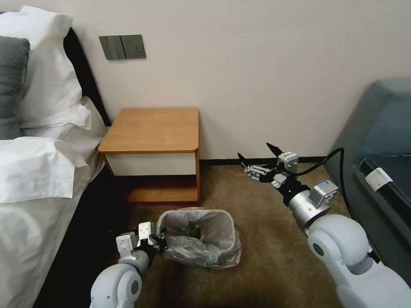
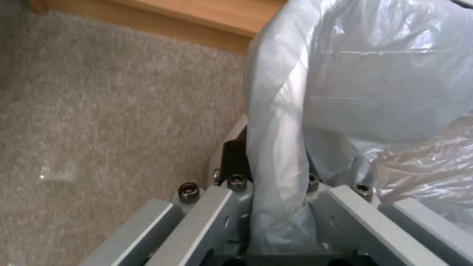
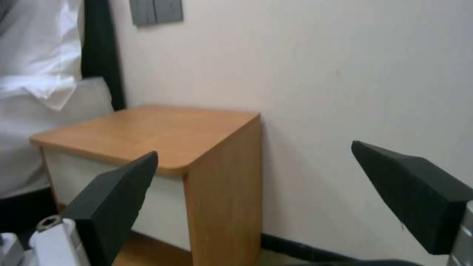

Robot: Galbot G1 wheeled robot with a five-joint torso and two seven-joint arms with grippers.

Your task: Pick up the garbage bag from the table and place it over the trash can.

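Head view: left gripper (image 1: 160,240) pinches the garbage bag (image 1: 201,235) at its near-left rim, bag draped over the trash can (image 1: 233,252) before the table (image 1: 154,128). Right gripper (image 1: 257,155), spread, hovers well apart.

Garbage bag (image 1: 201,235) translucent grey (pink rim); table (image 1: 154,128) orange-brown, white drawer front; carpet (image 1: 265,239) brown.

1 nightstand (image 1: 152,130), 1 trash can (image 1: 201,252) wearing 1 garbage bag (image 1: 197,233), 2 grippers, 2 pillows and 1 wall switch panel (image 1: 122,46) are showing.
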